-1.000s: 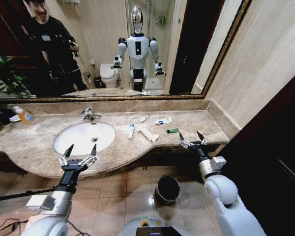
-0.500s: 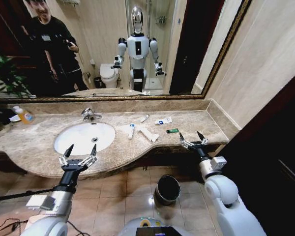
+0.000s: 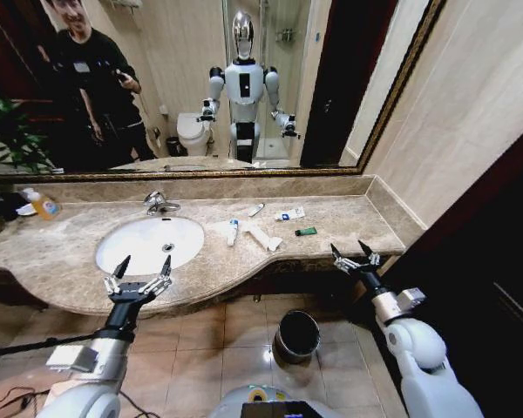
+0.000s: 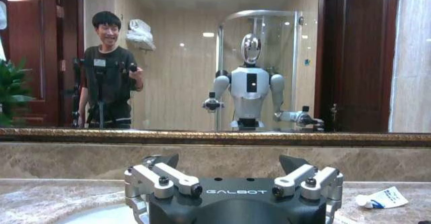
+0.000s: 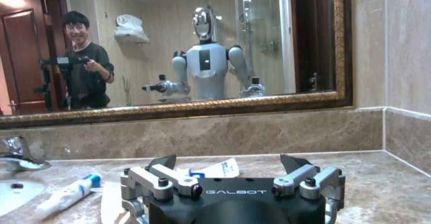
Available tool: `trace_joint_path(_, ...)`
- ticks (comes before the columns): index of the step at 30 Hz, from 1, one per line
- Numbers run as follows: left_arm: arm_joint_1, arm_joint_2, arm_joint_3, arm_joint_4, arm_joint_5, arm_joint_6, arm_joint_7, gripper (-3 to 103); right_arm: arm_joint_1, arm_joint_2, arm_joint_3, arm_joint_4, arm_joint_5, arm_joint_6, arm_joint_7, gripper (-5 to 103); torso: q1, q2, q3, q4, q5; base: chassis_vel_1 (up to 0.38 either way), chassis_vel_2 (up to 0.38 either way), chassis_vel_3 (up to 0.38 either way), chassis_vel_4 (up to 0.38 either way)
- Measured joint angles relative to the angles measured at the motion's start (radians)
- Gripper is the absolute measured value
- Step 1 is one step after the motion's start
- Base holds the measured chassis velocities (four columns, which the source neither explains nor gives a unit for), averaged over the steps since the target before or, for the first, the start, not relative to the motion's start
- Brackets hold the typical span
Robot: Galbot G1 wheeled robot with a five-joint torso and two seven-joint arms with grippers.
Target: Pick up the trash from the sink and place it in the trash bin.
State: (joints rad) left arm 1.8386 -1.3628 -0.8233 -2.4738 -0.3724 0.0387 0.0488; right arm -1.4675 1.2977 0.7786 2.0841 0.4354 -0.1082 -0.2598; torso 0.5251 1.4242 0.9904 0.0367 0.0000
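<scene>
We face a bathroom counter of beige marble under a wide mirror [image 3: 200,87], with the sink [image 3: 150,243] on our left half. The trash lies not in the basin but on the marble beside it: a crumpled tissue [image 3: 260,235], a blue-capped tube [image 3: 233,230], a white-blue packet [image 3: 289,213] and a small green piece [image 3: 306,232]. The trash bin [image 3: 296,334] stands on the floor below the counter edge. We judge the picking has not begun. Our left gripper [image 3: 141,265] hovers at the sink's front rim, jaws spread wide and empty; our right gripper [image 3: 351,253] hangs off the counter's right front edge, equally wide and empty. Next, the right arm needs to reach forward over the litter. The basin holds nothing.
</scene>
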Motion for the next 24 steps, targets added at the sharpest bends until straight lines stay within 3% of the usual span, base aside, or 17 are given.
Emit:
trace_joint_path(6,0.0,0.0,0.0,0.0,0.0,0.0,0.0,100,0.031,-0.002,-0.027,0.007,-0.016,-0.031,0.007,100,0.0,0.0,0.0,0.0,0.0001,0.0,0.0,0.0,0.0)
trace_joint_path(13,0.0,0.0,0.0,0.0,0.0,0.0,0.0,100,0.098,-0.052,-0.054,-0.036,-0.037,-0.093,0.002,100,0.0,0.0,0.0,0.0002,0.0001,0.0,0.0,0.0,0.0)
trace_joint_path(16,0.0,0.0,0.0,0.0,0.0,0.0,0.0,100,0.111,-0.081,-0.055,-0.06,-0.015,-0.103,-0.051,100,0.0,0.0,0.0,0.0001,0.0001,0.0,0.0,0.0,0.0)
trace_joint_path(18,0.0,0.0,0.0,0.0,0.0,0.0,0.0,100,0.121,-0.121,-0.043,-0.077,0.013,-0.119,-0.148,100,0.0,0.0,0.0,0.0001,0.0001,0.0,0.0,0.0,0.0)
trace_joint_path(24,0.0,0.0,0.0,0.0,0.0,0.0,0.0,100,0.167,-0.181,-0.045,-0.122,0.043,-0.139,-0.234,100,0.0,0.0,0.0,0.0001,0.0002,0.0,0.0,0.0,0.0)
